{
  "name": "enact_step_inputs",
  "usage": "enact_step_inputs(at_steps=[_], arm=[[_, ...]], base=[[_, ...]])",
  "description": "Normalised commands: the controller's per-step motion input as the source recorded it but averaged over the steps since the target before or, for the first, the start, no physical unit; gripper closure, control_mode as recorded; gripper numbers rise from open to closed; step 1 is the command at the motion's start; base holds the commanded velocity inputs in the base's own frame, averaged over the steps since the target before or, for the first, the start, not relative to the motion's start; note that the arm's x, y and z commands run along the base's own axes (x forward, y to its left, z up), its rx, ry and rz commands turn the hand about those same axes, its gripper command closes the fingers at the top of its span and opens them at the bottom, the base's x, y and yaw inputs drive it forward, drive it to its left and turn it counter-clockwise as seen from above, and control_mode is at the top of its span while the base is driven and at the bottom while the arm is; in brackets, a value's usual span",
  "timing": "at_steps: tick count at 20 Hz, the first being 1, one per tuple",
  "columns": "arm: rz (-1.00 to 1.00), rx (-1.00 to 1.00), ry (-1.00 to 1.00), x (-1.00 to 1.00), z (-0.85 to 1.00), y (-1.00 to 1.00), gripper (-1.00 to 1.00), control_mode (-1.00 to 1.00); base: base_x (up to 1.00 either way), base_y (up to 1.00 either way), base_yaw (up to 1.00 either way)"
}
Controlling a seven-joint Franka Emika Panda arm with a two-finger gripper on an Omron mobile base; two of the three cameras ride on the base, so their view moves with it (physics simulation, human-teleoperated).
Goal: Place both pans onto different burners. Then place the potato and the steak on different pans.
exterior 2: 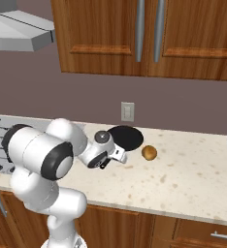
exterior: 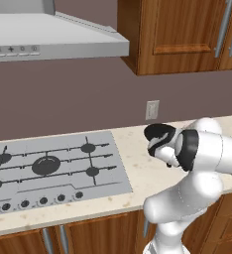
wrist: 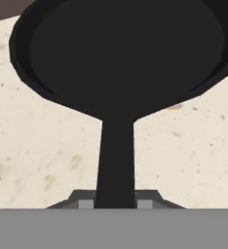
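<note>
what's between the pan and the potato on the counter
Nothing: in the right base view a bare strip of speckled counter separates the pan from the potato; they sit close but apart.

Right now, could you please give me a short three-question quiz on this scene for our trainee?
1. True or false: the tool is shut on the handle of the pan.
2. Where is the potato lying? A) on a burner B) on the counter beside the pan C) inside the pan
3. Fill in: in the left base view the cooktop carries ____ pans.

Key: 1 true: the handle runs down between the fingertips in the hand view. 2 B. 3 no: the grates there are bare.
</note>
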Motion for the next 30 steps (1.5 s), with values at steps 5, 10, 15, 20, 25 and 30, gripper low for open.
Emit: enact_step_inputs(at_steps=[5, 10, 15, 20, 25, 30], arm=[[0.19, -0.04, 0.00, -0.38, 0.48, 0.19, 1.00, -1.00], [0.19, -0.09, 0.18, -0.37, 0.83, 0.17, 1.00, -1.00], [0.23, -0.09, 0.29, -0.37, 0.87, 0.15, 1.00, -1.00], [0.36, -0.03, 0.16, -0.58, 0.29, 0.14, 1.00, -1.00], [0.36, 0.00, 0.03, -0.55, 0.24, 0.25, 1.00, -1.00], [0.33, 0.00, 0.00, -0.38, 0.34, 0.33, 1.00, -1.00]], base=[[0.00, 0.00, 0.00], [0.00, 0.00, 0.00], [0.00, 0.00, 0.00], [0.00, 0.00, 0.00], [0.00, 0.00, 0.00], [0.00, 0.00, 0.00]])
